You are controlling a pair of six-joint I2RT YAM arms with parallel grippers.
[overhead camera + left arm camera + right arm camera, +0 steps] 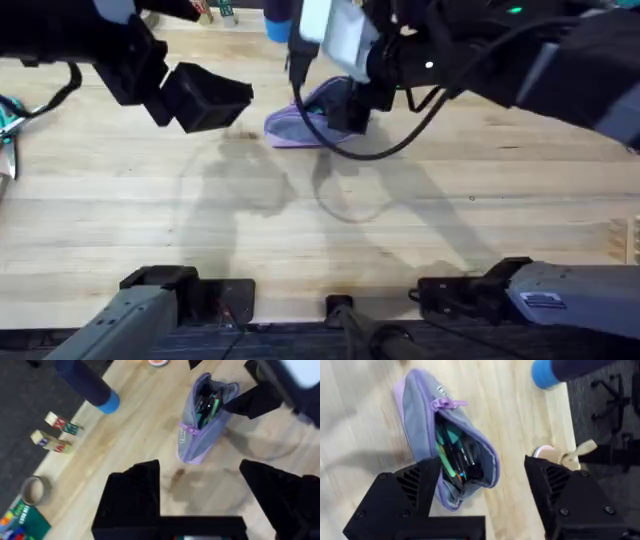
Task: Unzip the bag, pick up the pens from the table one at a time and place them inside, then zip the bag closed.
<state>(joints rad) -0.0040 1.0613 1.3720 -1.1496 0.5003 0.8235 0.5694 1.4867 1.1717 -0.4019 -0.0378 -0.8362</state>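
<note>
Right jaws (482,495) wide over the unzipped bag (420,420) (pens (451,455) inside), left jaws (205,495) wide nearby.

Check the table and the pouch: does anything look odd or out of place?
Nothing is spilled or damaged. The pouch lies on the table with its zipper open, the pens already inside. Both claws, left and right, are open, the right one above it and the left off to the side.

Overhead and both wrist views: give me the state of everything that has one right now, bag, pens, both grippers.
bag: unzipped, mouth gaping, lying on the table.
zipper pull: at one end of the opening.
pens: inside the bag, green and dark ones visible.
left gripper: open, holding nothing, off to the side of the bag.
right gripper: open, holding nothing, over the bag's mouth.
</note>
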